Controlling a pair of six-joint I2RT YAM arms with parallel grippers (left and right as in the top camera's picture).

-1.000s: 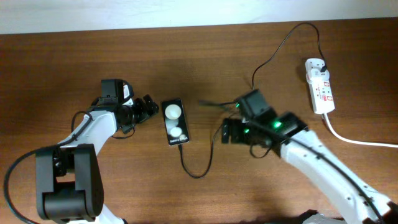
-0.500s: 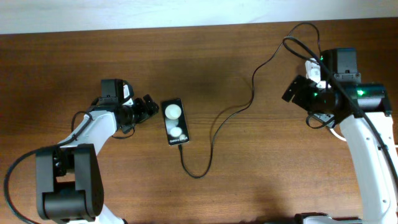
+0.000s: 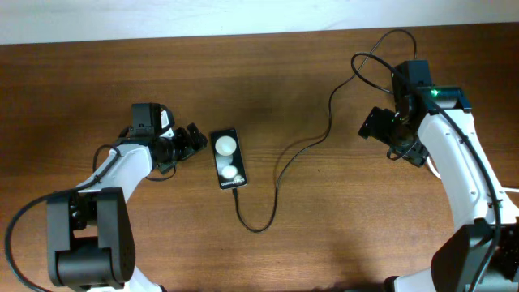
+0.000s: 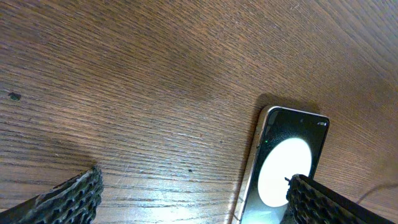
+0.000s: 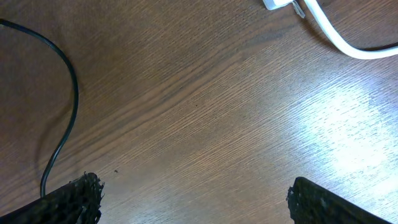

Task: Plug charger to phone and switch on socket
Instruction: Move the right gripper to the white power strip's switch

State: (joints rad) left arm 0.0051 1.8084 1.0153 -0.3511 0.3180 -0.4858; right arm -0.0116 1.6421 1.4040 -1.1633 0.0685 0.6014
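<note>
Your left claw (image 3: 193,139) sits low on the bench (image 3: 97,73), just beside the long left edge of the phone (image 3: 228,160), near its far end. In the left wrist view its ribbed fingertips (image 4: 74,193) are spread wide with nothing between them, and one of them overlaps the phone (image 4: 283,162) at the lower right; you cannot tell from here whether it touches. The phone lies flat, face up, with two white round spots on its screen. The charger (image 3: 302,146) meets the phone's near short end, loops back toward you, then runs up and to the right across the bench and bends over at the far right and down to the socket; whether the tip is fully seated cannot be told. Your right claw (image 3: 375,123) hangs over bare wood well apart from the phone, its fingers (image 5: 68,199) spread and holding nothing. Through the right wrist camera you see a black stretch of the charger (image 5: 65,106) on the left. At the top edge is a white corner of the socket (image 5: 278,4), with the white cord (image 5: 336,34) curving away from it. From overhead the right arm covers the socket, so its switches cannot be read.
</note>
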